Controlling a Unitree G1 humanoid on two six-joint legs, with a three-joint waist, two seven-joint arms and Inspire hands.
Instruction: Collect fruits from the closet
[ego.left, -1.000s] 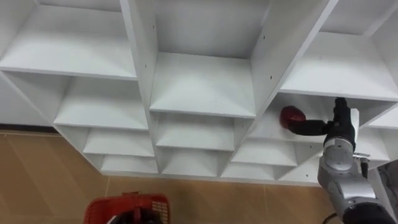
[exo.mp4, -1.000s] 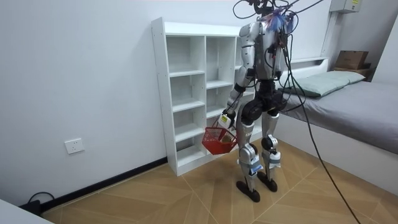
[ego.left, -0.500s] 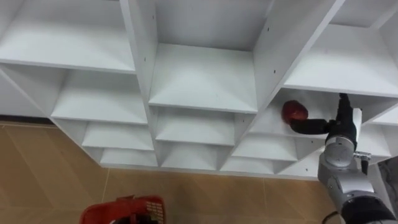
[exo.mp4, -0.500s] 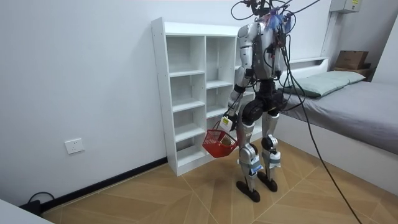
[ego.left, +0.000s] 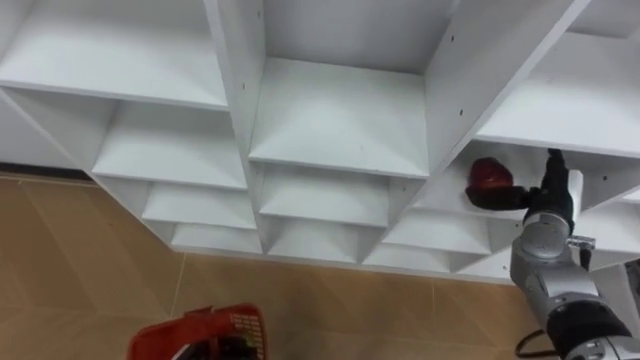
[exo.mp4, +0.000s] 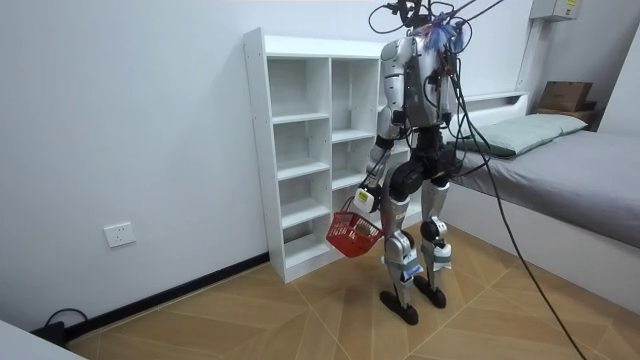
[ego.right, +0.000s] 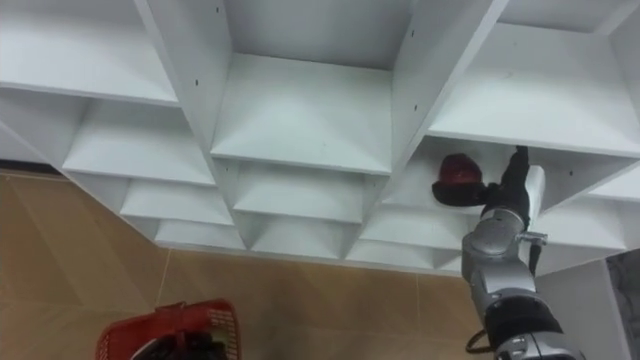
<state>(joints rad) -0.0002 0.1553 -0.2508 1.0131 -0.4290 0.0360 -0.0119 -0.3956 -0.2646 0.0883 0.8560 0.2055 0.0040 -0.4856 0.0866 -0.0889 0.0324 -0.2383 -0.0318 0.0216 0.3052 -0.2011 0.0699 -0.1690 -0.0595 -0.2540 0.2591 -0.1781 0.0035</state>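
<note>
Inside, right robot hand (ego.left: 540, 200) clasps fruit (ego.left: 490, 176) — left robot hand (exo.mp4: 366, 196) holds basket (exo.mp4: 352, 236).

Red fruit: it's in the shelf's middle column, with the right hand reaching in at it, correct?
Not quite. The left eye view shows the red fruit in the shelf's right column, with the right hand reaching in at it.

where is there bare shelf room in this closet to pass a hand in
The middle column's shelves and the left column's shelves are bare between the white dividers. Crowded: the right column's compartment, where the right hand is at the red fruit. The left hand holds the red basket.
</note>
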